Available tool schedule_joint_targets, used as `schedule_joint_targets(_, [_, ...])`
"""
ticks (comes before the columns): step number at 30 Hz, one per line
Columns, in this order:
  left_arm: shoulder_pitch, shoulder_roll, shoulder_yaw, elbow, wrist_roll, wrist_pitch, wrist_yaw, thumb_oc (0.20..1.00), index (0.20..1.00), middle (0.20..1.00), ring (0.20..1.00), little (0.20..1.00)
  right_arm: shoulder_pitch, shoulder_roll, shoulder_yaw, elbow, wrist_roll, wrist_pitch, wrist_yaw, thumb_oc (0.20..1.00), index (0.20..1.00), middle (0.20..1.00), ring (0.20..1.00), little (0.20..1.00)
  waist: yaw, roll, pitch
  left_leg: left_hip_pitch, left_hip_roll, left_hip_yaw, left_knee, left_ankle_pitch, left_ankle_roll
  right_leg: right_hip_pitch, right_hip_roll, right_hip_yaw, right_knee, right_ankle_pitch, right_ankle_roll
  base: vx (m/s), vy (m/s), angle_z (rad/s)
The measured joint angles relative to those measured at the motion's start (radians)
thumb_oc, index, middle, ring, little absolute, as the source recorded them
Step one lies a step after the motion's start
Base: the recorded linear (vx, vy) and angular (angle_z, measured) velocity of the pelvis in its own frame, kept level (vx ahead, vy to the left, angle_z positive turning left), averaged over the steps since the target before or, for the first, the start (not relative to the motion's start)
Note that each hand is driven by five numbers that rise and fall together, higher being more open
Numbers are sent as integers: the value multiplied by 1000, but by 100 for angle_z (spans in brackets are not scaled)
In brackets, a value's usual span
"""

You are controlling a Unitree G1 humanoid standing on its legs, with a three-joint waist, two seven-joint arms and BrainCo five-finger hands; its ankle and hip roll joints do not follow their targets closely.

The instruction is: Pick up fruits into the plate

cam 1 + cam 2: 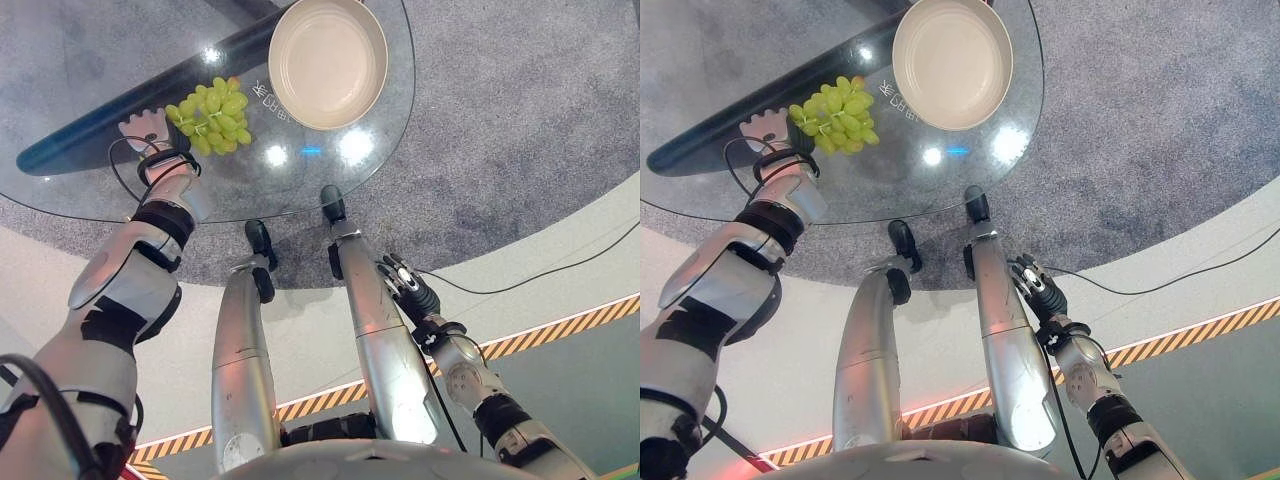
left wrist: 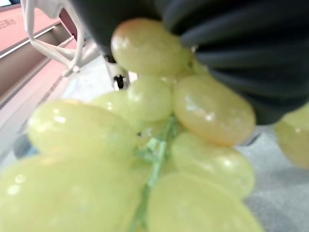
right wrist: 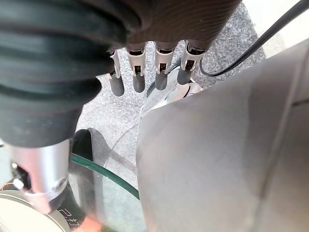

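A bunch of green grapes [image 1: 212,117] lies on the round glass table [image 1: 300,185], just left of an empty cream plate [image 1: 327,62]. My left hand [image 1: 147,134] rests on the glass against the bunch's left side, fingers closed on it. The left wrist view has the grapes [image 2: 159,145] pressed right up against the hand's dark cover. My right hand [image 1: 409,283] hangs low beside the table's near edge, away from the fruit. Its fingers [image 3: 161,79] hang straight and hold nothing.
A dark bar runs under the glass from the far left towards the plate. Grey carpet [image 1: 520,120] surrounds the table. A black-and-yellow striped line [image 1: 560,325] crosses the pale floor on the right.
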Motion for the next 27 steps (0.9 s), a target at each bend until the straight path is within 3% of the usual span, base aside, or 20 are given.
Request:
schedule_joint_targets(6, [21, 22, 29, -6, -153, -110, 21, 200, 200, 200, 200, 200, -1, 2, 0, 0, 0, 0, 4, 1000, 1000, 1000, 1000, 1000, 3, 0, 0, 18, 0, -1, 1, 0, 1, 21, -1, 0, 0, 0, 0, -10, 0, 0])
schedule_joint_targets(13, [212, -2, 116, -102, -341, -321, -17, 200, 200, 200, 200, 200, 4, 1, -2, -5, -2, 3, 7, 1000, 1000, 1000, 1000, 1000, 11, -2, -1, 146, 0, -5, -66, 9, -4, 156, -3, -8, -76, 12, 2, -19, -3, 0])
schedule_joint_targets(20, [364, 14, 208, -260, -360, -411, -85, 200, 200, 200, 200, 200, 6, 17, -15, -117, 1, 20, 35, 1000, 1000, 1000, 1000, 1000, 68, -1, -1, 386, 0, -30, -211, 40, -8, 400, -5, -35, -207, 24, -11, 15, -8, 7])
schedule_joint_targets(27, [505, 166, 258, -523, -380, -449, -193, 200, 200, 200, 200, 200, 19, 44, -35, -246, 50, 71, 71, 1000, 1000, 1000, 1000, 1000, 114, 3, -2, 628, -9, -46, -364, 76, -7, 637, -29, -82, -316, 42, -23, 87, -2, 13])
